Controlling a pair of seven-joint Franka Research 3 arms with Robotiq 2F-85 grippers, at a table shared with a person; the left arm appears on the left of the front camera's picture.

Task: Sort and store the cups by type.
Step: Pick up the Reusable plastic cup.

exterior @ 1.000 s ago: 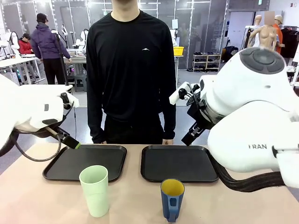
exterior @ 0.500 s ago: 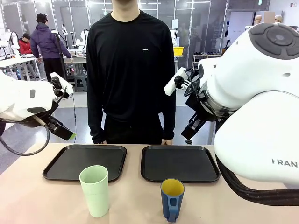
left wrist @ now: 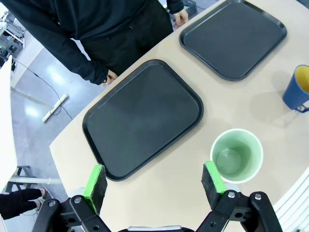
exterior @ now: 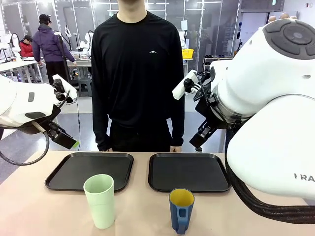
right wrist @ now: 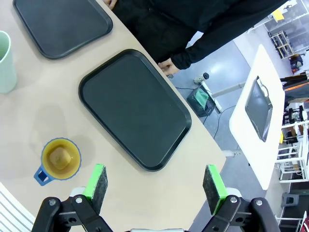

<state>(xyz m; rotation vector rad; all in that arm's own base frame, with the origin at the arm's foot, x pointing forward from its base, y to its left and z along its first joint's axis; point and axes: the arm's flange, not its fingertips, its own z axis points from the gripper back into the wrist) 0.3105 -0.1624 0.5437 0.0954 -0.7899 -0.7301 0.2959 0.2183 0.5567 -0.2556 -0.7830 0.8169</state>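
A tall mint-green tumbler (exterior: 100, 200) stands upright near the table's front, in front of the left black tray (exterior: 91, 170). A dark blue mug (exterior: 181, 209) with a yellow inside stands in front of the right black tray (exterior: 189, 171). Both trays are bare. From the left wrist I look down on the tumbler (left wrist: 236, 155) just off my open left gripper (left wrist: 153, 181), with the mug (left wrist: 300, 90) at the right edge. My right gripper (right wrist: 155, 185) hangs open high above the table, the mug (right wrist: 58, 159) to its lower left and the tumbler (right wrist: 6, 61) at the left edge.
A person in a black top (exterior: 137, 73) stands at the far side, hands (exterior: 175, 149) at the table's edge behind the trays. My left arm (exterior: 29, 110) and right arm (exterior: 266, 108) are raised above the table's sides. Other tables and people show in the background.
Both arms have risen and drawn back from the table; the left gripper went up and left, the right arm lifted higher. The cups and trays stayed put.
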